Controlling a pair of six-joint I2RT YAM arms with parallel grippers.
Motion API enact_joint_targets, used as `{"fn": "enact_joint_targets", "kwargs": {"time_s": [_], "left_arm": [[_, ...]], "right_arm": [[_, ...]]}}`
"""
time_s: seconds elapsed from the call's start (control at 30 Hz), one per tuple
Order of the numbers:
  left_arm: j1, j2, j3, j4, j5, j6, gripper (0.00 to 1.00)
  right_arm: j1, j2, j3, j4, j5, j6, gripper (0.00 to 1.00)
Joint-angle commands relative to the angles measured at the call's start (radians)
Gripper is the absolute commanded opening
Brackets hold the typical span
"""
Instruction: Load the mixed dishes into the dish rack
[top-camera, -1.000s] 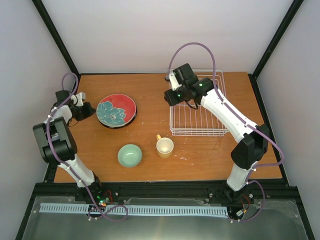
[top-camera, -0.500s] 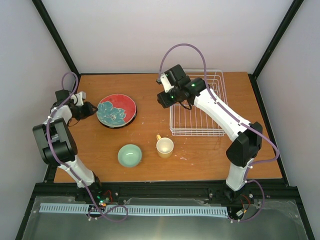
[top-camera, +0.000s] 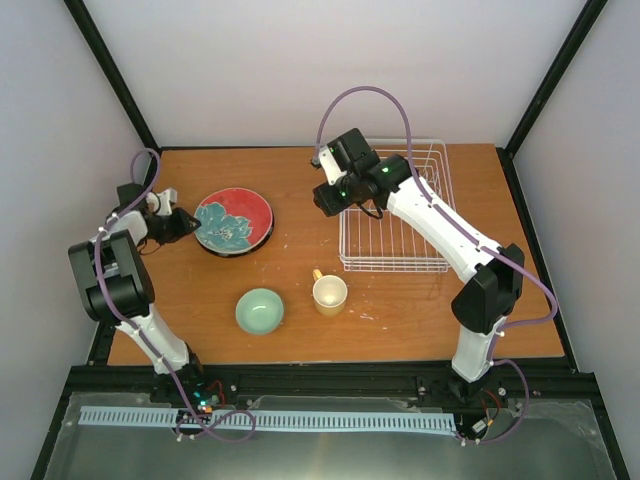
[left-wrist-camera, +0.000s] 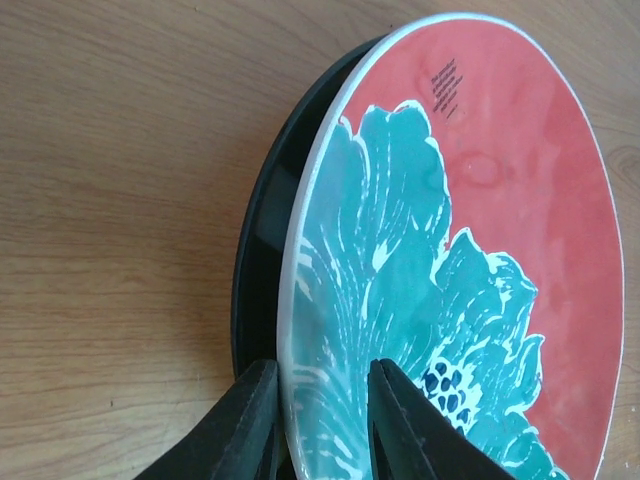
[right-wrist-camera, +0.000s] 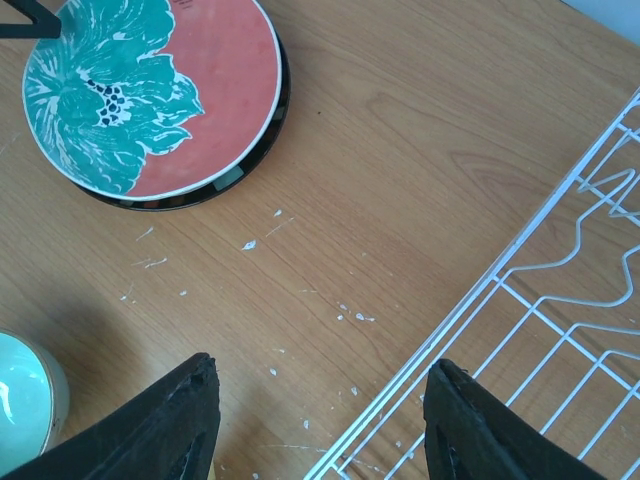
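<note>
A red plate (top-camera: 233, 220) with a teal flower lies on a dark plate (left-wrist-camera: 262, 220) at the table's left. My left gripper (top-camera: 187, 222) is at its left edge, slightly open, its fingers either side of the red plate's (left-wrist-camera: 470, 250) white rim. One finger sits against the rim's outer side and the other over the teal face. My right gripper (top-camera: 335, 195) hangs open and empty above bare table, between the red plate (right-wrist-camera: 160, 90) and the white wire dish rack (top-camera: 390, 268). The mint-green bowl (top-camera: 260, 310) and cream mug (top-camera: 329, 293) stand near the front.
The dish rack's (right-wrist-camera: 540, 290) left rim runs just right of my right gripper (right-wrist-camera: 320, 420). The bowl's (right-wrist-camera: 20, 400) edge shows at the lower left of the right wrist view. Black frame posts and white walls enclose the table.
The left gripper was shut; it has opened slightly and slid right onto the red plate's rim. The right arm swung left from over the rack toward its left edge, then held.
</note>
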Motion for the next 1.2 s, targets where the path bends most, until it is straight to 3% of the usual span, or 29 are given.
{"fn": "enact_joint_targets", "kwargs": {"time_s": [0.0, 0.27, 0.4, 0.63, 0.83, 0.93, 1.17], "left_arm": [[-0.022, 0.031, 0.001, 0.006, 0.013, 0.028, 0.26], [-0.064, 0.068, 0.021, 0.009, 0.025, 0.027, 0.17], [-0.072, 0.079, 0.032, -0.003, 0.032, 0.033, 0.01], [-0.073, 0.013, 0.073, -0.048, 0.046, 0.019, 0.01], [-0.077, -0.047, 0.121, -0.114, 0.051, 0.003, 0.01], [-0.079, -0.089, 0.152, -0.157, 0.049, -0.010, 0.01], [-0.088, -0.138, 0.202, -0.205, 0.049, -0.056, 0.01]], "right_arm": [[0.009, 0.021, 0.038, -0.013, 0.001, -0.012, 0.56], [0.009, 0.038, 0.061, -0.021, 0.000, -0.017, 0.56], [0.009, 0.040, 0.060, -0.025, 0.001, -0.020, 0.55], [0.036, 0.033, 0.059, 0.010, 0.019, -0.073, 0.54], [0.182, 0.018, 0.009, 0.166, 0.227, -0.242, 0.58], [0.302, -0.027, -0.164, 0.402, 0.351, -0.431, 0.68], [0.419, -0.014, -0.330, 0.626, 0.390, -0.527, 0.77]]}}
